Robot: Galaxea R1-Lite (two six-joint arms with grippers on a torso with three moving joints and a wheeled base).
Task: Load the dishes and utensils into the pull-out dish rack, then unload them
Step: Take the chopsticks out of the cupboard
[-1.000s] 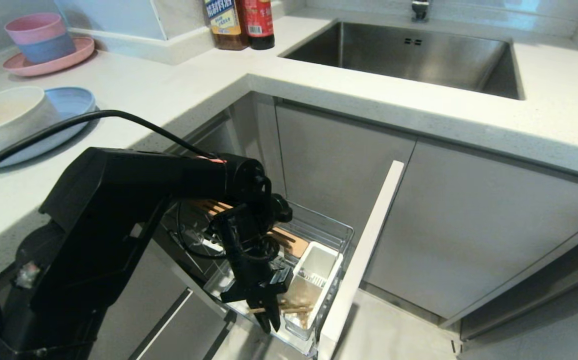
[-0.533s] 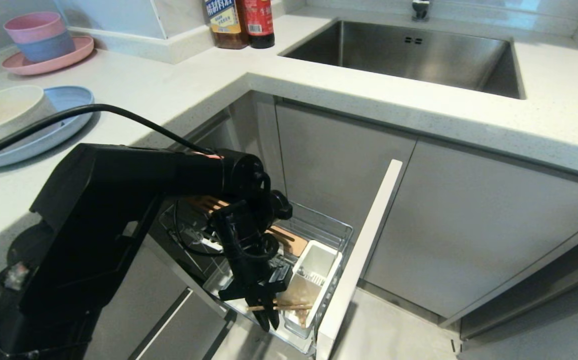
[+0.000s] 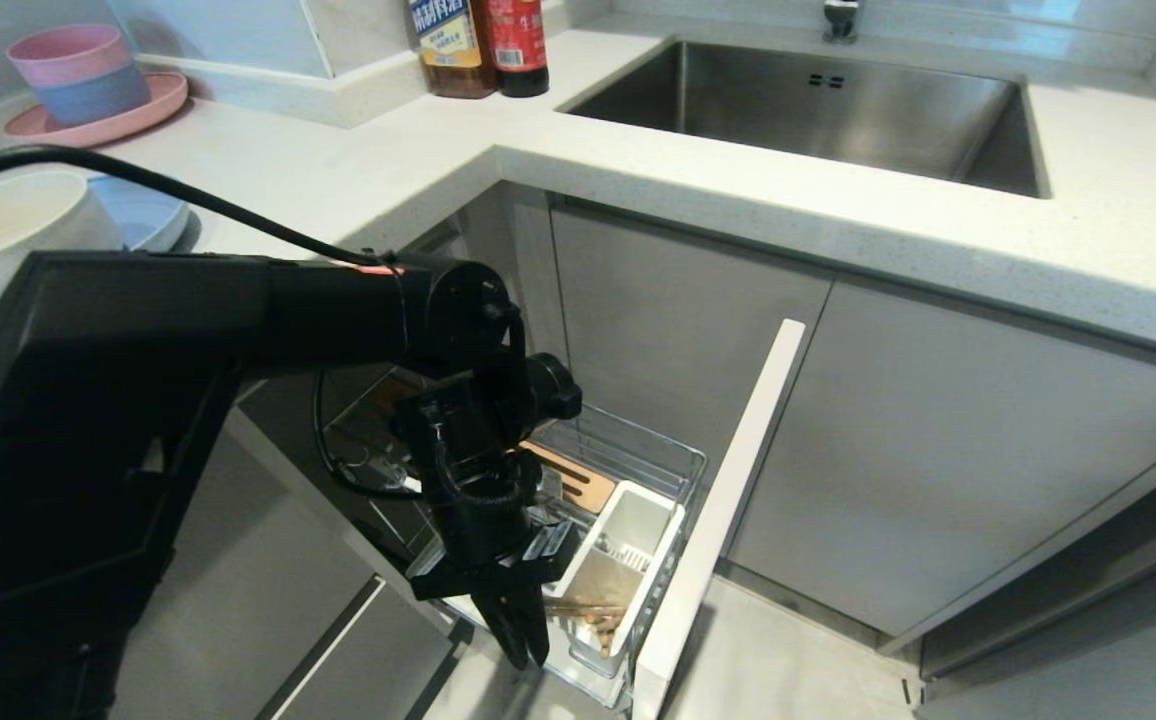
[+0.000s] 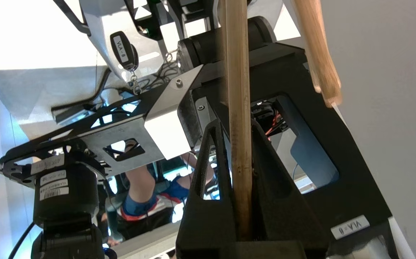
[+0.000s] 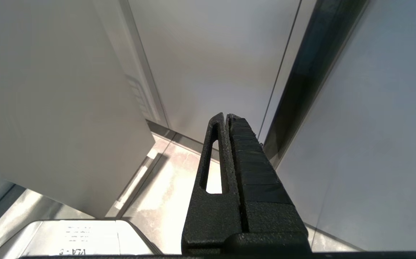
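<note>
the left gripper [image 3: 518, 640] hangs over the front end of the pulled-out dish rack [image 3: 638, 470], beside its white cutlery holder [image 3: 628, 545], fingers [image 4: 208, 201] clenched on a wooden chopstick [image 4: 238, 136]; a second chopstick [image 4: 317, 54] lies just beside it. the right gripper [image 5: 229, 118] is parked by the cabinet doors, fingers pressed together, empty. the blue plate [image 3: 143, 215] and cream bowl [image 3: 8, 230] sit at the surface's left edge.
</note>
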